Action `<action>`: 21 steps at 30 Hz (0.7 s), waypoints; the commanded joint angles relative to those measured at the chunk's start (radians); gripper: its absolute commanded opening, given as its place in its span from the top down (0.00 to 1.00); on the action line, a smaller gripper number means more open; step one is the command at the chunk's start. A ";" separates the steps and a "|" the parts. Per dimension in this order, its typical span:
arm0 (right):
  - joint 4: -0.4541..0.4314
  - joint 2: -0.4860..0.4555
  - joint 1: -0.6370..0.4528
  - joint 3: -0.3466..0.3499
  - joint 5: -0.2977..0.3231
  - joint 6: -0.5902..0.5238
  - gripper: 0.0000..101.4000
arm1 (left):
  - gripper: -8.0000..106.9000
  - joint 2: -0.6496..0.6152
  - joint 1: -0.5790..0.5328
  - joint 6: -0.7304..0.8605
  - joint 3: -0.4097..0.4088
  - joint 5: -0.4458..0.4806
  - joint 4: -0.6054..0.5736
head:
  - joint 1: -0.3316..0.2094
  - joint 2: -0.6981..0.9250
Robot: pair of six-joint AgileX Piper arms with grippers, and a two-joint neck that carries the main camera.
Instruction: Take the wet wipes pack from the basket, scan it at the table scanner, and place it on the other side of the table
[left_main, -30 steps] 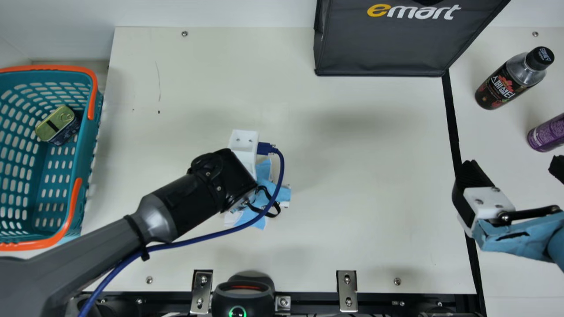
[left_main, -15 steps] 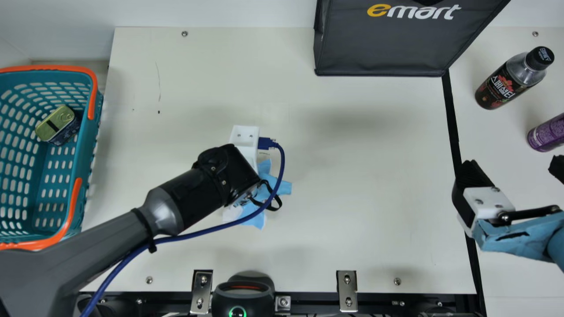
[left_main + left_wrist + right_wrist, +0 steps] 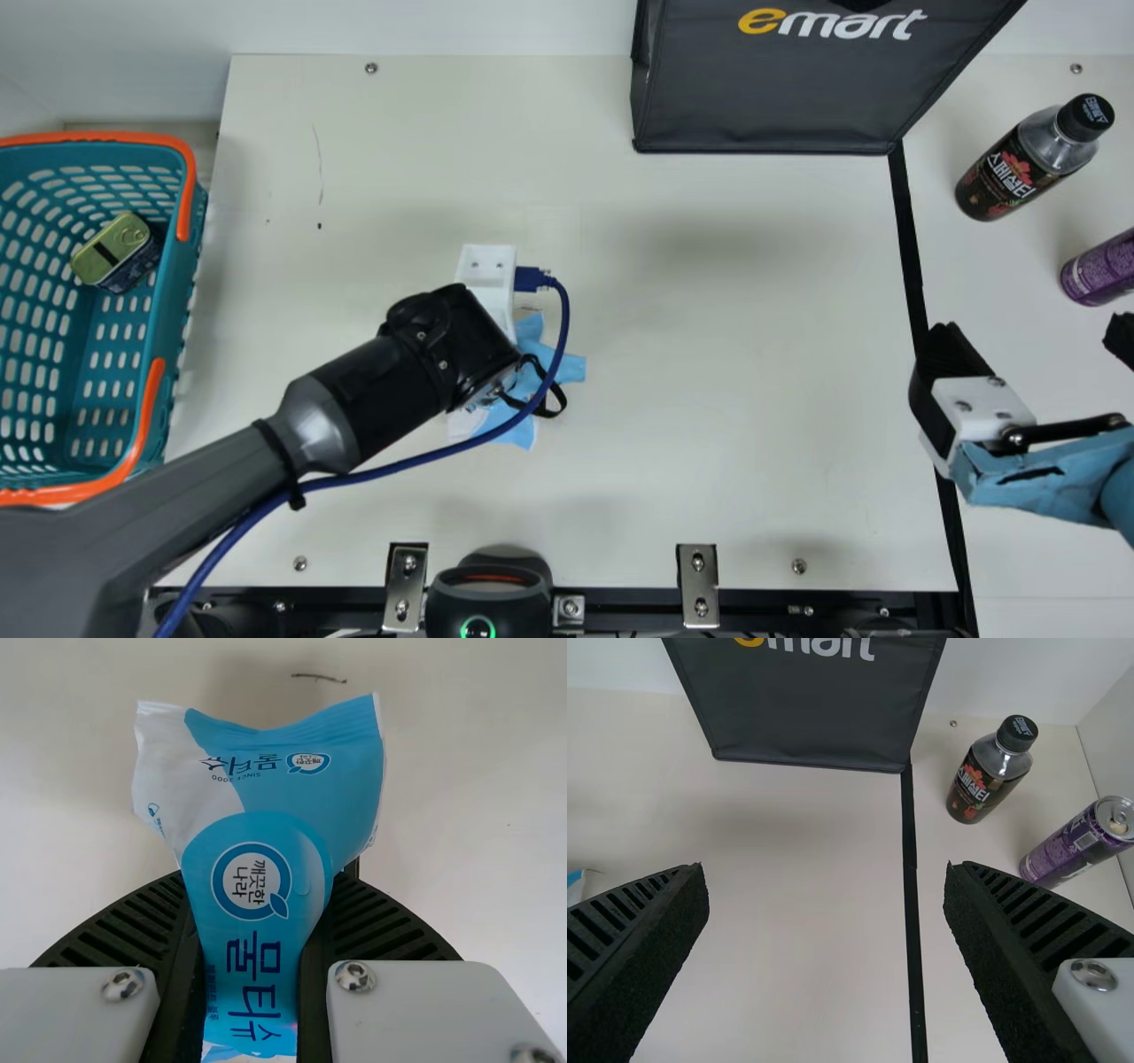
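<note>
Blue-and-white wet wipes pack (image 3: 257, 859) is clamped by the left gripper (image 3: 524, 379) beyond the scanner (image 3: 489, 598); the right gripper (image 3: 1032, 335), well right of the scanner, is observed open.

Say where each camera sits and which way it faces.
Main view: on the neck, facing down at the table; left arm, right gripper show.
Left wrist view: on that wrist, facing the wipes pack; left gripper shows.
Right wrist view: on that wrist, facing the bag; right gripper shows.
Main and right wrist views share bag, bottle, can.
</note>
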 commanded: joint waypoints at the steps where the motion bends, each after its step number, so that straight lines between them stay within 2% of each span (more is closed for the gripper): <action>1: 0.000 0.000 0.000 0.000 0.000 0.000 0.06 | 1.00 -0.002 -0.001 -0.008 -0.007 -0.004 0.010 | -0.029 0.002; 10: 0.000 0.000 0.000 0.000 0.000 0.000 0.06 | 1.00 0.004 -0.022 -0.071 -0.015 -0.041 0.090 | -0.029 0.002; 21: 0.000 0.000 0.000 0.000 0.000 0.000 0.06 | 1.00 0.005 -0.056 -0.195 0.038 -0.110 0.233 | -0.029 0.002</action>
